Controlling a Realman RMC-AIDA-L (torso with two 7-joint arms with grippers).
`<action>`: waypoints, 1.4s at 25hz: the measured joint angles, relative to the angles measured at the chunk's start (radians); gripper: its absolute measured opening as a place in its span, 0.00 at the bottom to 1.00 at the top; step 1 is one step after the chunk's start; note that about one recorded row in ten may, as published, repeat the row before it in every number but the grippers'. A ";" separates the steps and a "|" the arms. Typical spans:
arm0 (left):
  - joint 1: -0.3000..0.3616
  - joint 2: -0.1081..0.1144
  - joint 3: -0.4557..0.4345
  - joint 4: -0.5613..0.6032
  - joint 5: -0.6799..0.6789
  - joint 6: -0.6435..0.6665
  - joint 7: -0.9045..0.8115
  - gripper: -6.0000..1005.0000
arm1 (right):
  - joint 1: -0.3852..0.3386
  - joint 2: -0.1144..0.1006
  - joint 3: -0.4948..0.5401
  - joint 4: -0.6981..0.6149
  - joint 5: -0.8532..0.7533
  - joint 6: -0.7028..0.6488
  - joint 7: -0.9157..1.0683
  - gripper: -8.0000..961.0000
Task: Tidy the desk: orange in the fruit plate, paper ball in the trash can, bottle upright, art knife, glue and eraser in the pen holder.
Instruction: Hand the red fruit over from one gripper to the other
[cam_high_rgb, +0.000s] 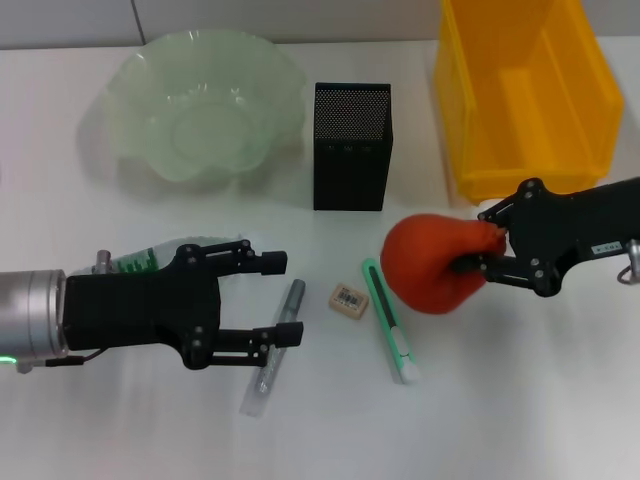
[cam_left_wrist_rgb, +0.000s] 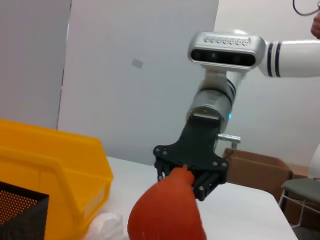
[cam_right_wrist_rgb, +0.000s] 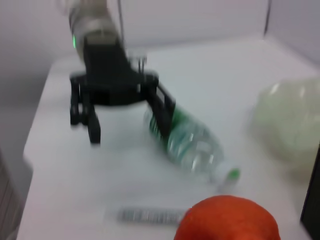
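My right gripper (cam_high_rgb: 488, 256) is shut on the orange (cam_high_rgb: 432, 265) and holds it to the right of the art knife, in front of the yellow bin; the left wrist view shows this grip (cam_left_wrist_rgb: 192, 181) on the orange (cam_left_wrist_rgb: 165, 215). My left gripper (cam_high_rgb: 292, 298) is open, its fingers either side of the top of the grey glue stick (cam_high_rgb: 275, 345). The clear bottle (cam_high_rgb: 135, 262) lies on its side under the left arm. The eraser (cam_high_rgb: 348, 300) and green art knife (cam_high_rgb: 390, 322) lie mid-table. A white paper ball (cam_left_wrist_rgb: 107, 225) lies by the bin.
The pale green fruit plate (cam_high_rgb: 130, 95) stands at the back left. The black mesh pen holder (cam_high_rgb: 352, 145) is at the back centre. The yellow bin (cam_high_rgb: 480, 180) is at the back right. The right wrist view shows the open left gripper (cam_right_wrist_rgb: 125, 132) over the bottle (cam_right_wrist_rgb: 192, 145).
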 joint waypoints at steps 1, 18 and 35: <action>-0.003 -0.004 -0.004 0.000 0.000 -0.007 0.000 0.75 | -0.007 0.000 0.029 0.036 0.025 0.000 -0.040 0.18; -0.016 -0.037 -0.048 0.003 -0.002 -0.108 0.005 0.75 | -0.009 0.009 0.255 0.468 0.093 0.060 -0.435 0.06; -0.031 -0.049 -0.040 0.012 0.005 -0.117 0.005 0.74 | 0.028 0.021 0.257 0.597 0.129 0.080 -0.531 0.04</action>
